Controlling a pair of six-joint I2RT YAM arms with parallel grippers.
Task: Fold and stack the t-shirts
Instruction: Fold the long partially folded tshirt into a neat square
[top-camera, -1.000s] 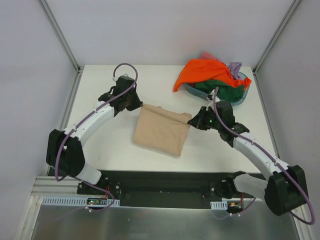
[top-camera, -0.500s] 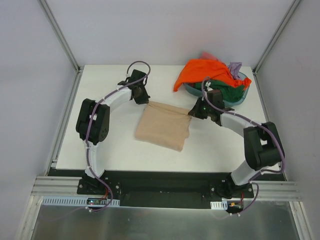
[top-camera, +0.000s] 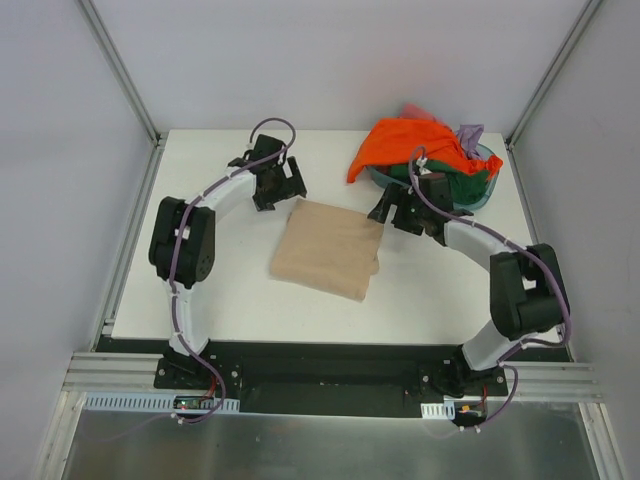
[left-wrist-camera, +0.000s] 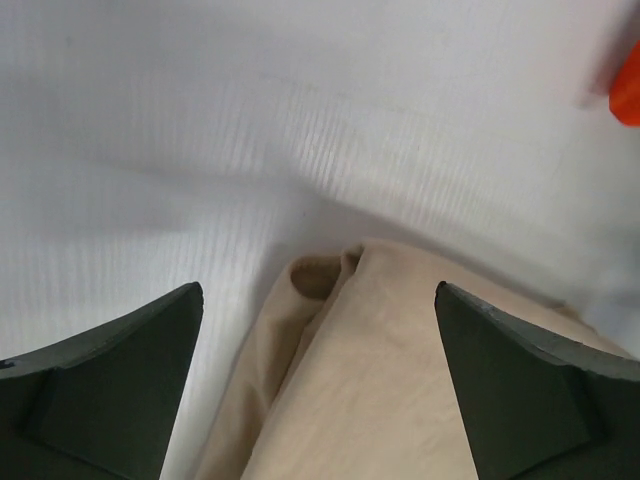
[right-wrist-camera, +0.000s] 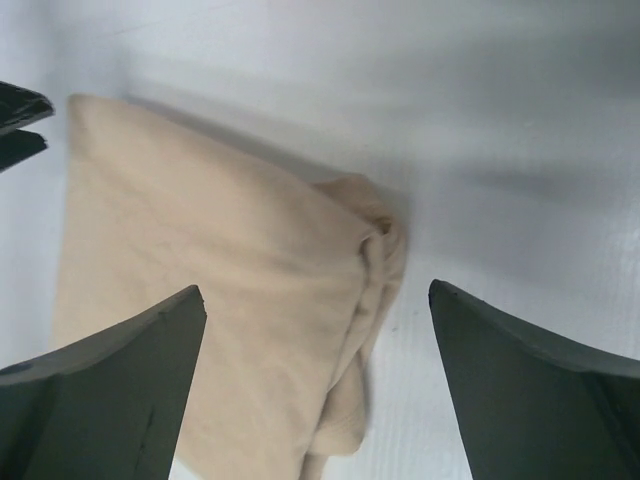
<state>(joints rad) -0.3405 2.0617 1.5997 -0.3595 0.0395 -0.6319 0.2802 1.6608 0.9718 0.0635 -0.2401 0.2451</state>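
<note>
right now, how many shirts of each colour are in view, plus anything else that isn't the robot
tan shirt: 1
orange shirt: 1
dark green shirt: 1
lilac shirt, only a scrap showing: 1
pinkish red shirt, only a scrap showing: 1
teal basin: 1
total: 6

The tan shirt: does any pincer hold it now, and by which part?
Nothing is held. The left pincer and the right pincer both stand open at the far corners of the folded tan shirt.
</note>
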